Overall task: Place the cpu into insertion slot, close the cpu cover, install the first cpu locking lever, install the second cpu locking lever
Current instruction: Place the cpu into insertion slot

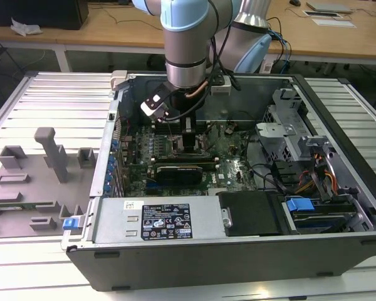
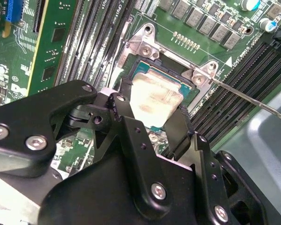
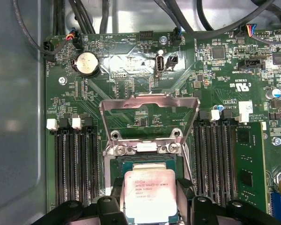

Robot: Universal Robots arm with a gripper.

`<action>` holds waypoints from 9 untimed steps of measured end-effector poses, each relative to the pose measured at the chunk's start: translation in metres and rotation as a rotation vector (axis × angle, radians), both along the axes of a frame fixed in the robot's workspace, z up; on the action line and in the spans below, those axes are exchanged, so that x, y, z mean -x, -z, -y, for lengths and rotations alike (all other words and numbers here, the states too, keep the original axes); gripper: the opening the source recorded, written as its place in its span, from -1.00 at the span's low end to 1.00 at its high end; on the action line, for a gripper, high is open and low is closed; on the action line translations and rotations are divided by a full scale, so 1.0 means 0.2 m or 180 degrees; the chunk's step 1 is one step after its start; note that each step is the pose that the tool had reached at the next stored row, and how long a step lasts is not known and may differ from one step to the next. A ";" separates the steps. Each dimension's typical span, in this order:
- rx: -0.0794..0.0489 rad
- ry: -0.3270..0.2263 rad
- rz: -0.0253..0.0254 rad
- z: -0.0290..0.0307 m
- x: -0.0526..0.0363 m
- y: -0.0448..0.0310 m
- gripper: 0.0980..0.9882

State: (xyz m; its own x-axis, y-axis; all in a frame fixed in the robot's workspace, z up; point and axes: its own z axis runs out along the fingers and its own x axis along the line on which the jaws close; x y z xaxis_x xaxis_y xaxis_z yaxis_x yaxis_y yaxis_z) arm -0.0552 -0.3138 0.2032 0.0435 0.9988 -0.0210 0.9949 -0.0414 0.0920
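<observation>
1. In the exterior view the arm (image 1: 187, 56) reaches straight down into an open computer case (image 1: 238, 248), with its gripper (image 1: 189, 139) low over the green board (image 1: 235, 147).
2. The 2 black fingers (image 2: 118, 101) are narrowed onto the cpu (image 2: 155, 98) — 1 against each of 2 opposite edges, gripping it.
3. The cpu, silver top up, lies directly over the insertion slot (image 2: 165, 70). I cannot tell whether it is fully seated.
4. In the first wrist view the cpu cover (image 3: 150, 97) stands raised and open on its hinge, on the side of the slot away from the gripper. Green board shows through its square opening.
5. A thin wire lever (image 2: 246, 97) runs out from a corner of the slot, slanting across the black memory slots (image 2: 234, 75).
6. In the first wrist view those memory slots flank the insertion slot on both sides — a green memory card (image 3: 248, 164) stands in 1 row, and a round battery (image 3: 86, 63) sits beyond the cover.
</observation>
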 end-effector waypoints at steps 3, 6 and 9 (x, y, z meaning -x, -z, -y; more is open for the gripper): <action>0.0000 0.0000 0.0000 0.000 -0.001 0.006 -0.02; 0.0000 0.0000 0.0000 0.000 -0.006 0.007 -0.02; -0.0001 0.0000 0.0000 0.000 -0.007 0.013 -0.02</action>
State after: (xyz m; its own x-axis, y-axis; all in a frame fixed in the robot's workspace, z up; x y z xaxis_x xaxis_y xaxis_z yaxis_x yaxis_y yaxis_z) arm -0.0538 -0.3137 0.2005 0.0435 0.9988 -0.0208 0.9949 -0.0414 0.0920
